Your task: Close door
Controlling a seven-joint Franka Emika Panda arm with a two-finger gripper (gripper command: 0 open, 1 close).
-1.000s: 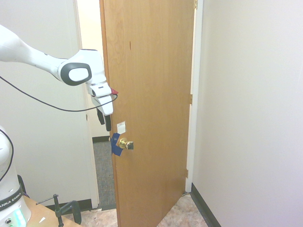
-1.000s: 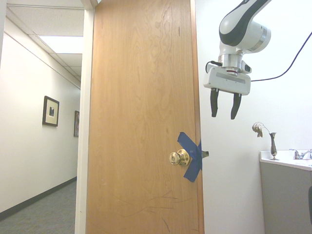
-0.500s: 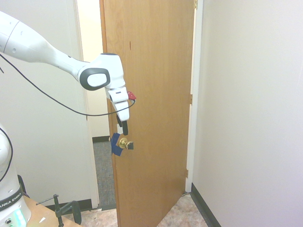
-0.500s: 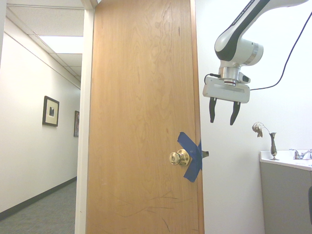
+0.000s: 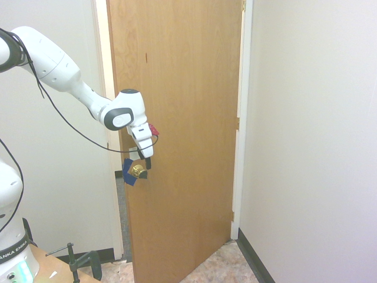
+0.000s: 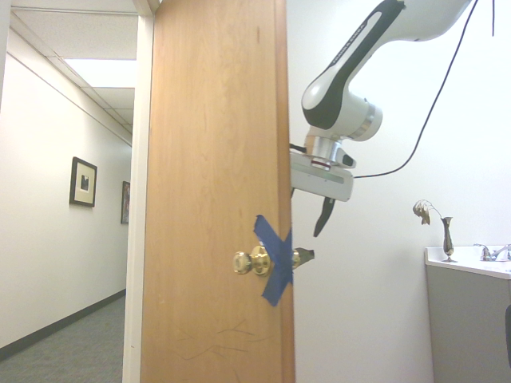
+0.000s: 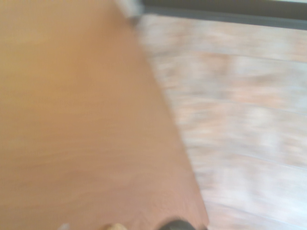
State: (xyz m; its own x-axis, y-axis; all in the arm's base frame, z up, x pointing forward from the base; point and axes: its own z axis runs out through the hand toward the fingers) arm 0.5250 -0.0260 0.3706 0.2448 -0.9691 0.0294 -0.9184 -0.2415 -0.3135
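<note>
wrist view blurred, door hides one tool finger — spread unclear

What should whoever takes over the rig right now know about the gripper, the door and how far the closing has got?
Gripper: against the inner face of the door, just above the brass knob; holding nothing, fingers apart.
Door: ajar, its free edge with the blue tape short of the white frame; hallway visible through the gap.
Done: contact made with the door near the knob.
Left: push on until the edge meets the frame; latch not engaged yet.
</note>
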